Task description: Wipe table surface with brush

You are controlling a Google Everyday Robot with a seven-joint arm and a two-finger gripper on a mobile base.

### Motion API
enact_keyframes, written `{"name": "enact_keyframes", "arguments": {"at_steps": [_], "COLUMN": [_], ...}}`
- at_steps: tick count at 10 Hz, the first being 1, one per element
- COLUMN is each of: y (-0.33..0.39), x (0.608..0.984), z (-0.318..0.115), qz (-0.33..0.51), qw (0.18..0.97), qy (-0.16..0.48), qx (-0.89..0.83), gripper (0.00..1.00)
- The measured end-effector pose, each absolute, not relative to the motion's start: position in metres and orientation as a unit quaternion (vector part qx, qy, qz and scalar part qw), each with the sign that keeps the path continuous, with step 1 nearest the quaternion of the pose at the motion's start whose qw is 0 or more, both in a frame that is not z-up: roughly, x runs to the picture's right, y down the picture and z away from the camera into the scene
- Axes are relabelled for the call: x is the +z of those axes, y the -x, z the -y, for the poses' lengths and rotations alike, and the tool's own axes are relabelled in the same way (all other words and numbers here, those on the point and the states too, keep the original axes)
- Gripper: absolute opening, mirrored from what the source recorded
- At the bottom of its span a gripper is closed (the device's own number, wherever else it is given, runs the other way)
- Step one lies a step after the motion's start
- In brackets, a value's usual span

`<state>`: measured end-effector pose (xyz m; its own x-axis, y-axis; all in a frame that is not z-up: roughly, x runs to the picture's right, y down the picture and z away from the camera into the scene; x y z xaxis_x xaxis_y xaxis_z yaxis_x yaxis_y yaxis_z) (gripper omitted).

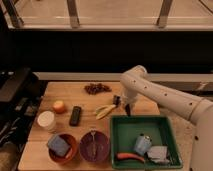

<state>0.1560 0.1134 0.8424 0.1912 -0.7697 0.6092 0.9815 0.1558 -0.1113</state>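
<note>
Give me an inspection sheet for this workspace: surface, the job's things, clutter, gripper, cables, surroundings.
Surface: table surface, light-brown wooden planks, mostly covered with items.
Job's things: brush, dark, at the gripper near the table's middle, just behind the green tray.
Clutter: banana, black remote, orange fruit, white cup, dark grapes, orange bowl, purple bowl; the tray holds a carrot and pale items.
Gripper: gripper shut, low over the table by the tray's back edge; whether it holds the brush is unclear.
Cables: nothing seen.
Surroundings: dark wall behind, black equipment at left.
</note>
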Motion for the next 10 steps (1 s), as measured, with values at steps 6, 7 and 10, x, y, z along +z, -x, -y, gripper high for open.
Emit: {"name": "enact_keyframes", "arguments": {"at_steps": [6,7,10], "y": [-0.258,-0.26,-0.239], "x": [0.843,0.851,0.869], "z": [-0.11,-0.099,-0.068], "qz": [0.165,0.159,0.149], "qw": [0.756,0.754,0.739], "qy": [0.294,0.295,0.286], "qx": [-0.561,-0.565,-0.591], "gripper": [0.0,0.0,0.0]}}
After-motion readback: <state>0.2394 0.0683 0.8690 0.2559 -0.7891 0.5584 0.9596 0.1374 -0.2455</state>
